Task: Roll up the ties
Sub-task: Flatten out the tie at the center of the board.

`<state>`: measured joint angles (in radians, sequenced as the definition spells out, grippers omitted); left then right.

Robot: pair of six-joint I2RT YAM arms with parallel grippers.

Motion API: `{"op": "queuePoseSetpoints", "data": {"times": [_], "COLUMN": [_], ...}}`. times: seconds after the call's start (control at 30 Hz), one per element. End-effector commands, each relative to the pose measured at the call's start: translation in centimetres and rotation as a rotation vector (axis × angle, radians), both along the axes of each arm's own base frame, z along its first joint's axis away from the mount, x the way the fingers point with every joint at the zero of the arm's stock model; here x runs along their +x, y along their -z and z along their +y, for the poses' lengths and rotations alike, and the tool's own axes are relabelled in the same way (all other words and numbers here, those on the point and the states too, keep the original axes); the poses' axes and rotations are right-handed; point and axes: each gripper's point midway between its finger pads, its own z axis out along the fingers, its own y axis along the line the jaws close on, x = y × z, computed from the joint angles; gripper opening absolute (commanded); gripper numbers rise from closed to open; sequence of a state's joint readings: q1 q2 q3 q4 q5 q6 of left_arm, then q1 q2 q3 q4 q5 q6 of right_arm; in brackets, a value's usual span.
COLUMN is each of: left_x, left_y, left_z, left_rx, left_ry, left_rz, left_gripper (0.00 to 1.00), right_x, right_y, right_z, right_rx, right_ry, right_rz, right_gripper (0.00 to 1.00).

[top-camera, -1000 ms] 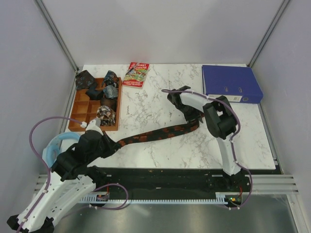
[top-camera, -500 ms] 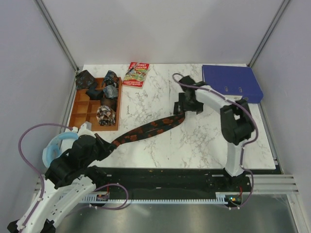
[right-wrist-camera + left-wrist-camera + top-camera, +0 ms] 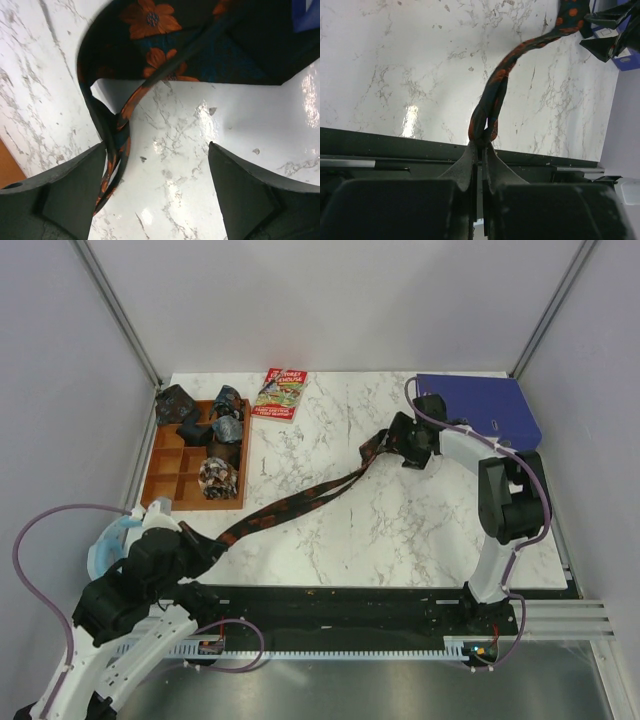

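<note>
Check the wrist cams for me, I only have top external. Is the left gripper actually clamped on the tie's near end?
Observer: Yes. In the left wrist view the left gripper is shut on the end of the tie, which runs twisted up and away above the table.
Operator: Right gripper holding the far end?
Observer: No. In the right wrist view the right gripper is wide open. A fold of the tie hangs beside one finger, not pinched between the two.
Operator: Anything on the fabric?
Observer: Up close the blotches are orange flowers on black, with some blue.
</note>
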<state>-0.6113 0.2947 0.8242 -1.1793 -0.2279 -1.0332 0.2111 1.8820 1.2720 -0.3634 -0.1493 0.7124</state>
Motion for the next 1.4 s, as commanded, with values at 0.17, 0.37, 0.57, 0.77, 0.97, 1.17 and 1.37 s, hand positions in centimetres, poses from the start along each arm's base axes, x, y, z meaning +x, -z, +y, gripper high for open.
{"op": "queuePoseSetpoints", "data": {"times": [0.17, 0.37, 0.57, 0.77, 0.97, 1.17, 1.37], "left_x": [-2.4, -2.5, -2.4, -2.5, -2.7, -2.8, -2.7], "left_y": [-3.6, -3.6, -3.7, -3.0, -2.9, -3.0, -3.1], "left_z": [2.5, 2.3, 2.4, 2.3, 2.6, 2.9, 3.0], "left_rx": [-0.045, -0.066, -0.051, -0.054, -0.047, -0.039, -0.025], "left_ry": [-0.041, -0.038, -0.029, -0.030, -0.028, -0.031, -0.030], "left_rz": [-0.088, -0.092, -0.093, -0.087, -0.095, -0.104, -0.106], "left_gripper": [0.02, 0.02, 0.02, 0.02, 0.02, 0.02, 0.02], "right_x": [7.0, 4.3, 1.6, 2.1, 3.4, 3.4, 3.3], "right_y": [-7.7, -4.3, -1.0, -0.4, -1.1, -4.0, -3.1], "right_z": [-0.6, 0.6, 2.3, 4.1, 3.6, 3.6, 2.5], "right_rx": [-0.006, -0.022, -0.053, -0.046, -0.067, 0.039, 0.027], "right_ry": [0.096, 0.138, 0.138, 0.112, 0.154, 0.207, 0.304], "right_rz": [-0.199, -0.101, -0.023, -0.024, -0.075, -0.159, -0.117], "right_gripper": [0.98, 0.98, 0.98, 0.98, 0.98, 0.98, 0.98]}}
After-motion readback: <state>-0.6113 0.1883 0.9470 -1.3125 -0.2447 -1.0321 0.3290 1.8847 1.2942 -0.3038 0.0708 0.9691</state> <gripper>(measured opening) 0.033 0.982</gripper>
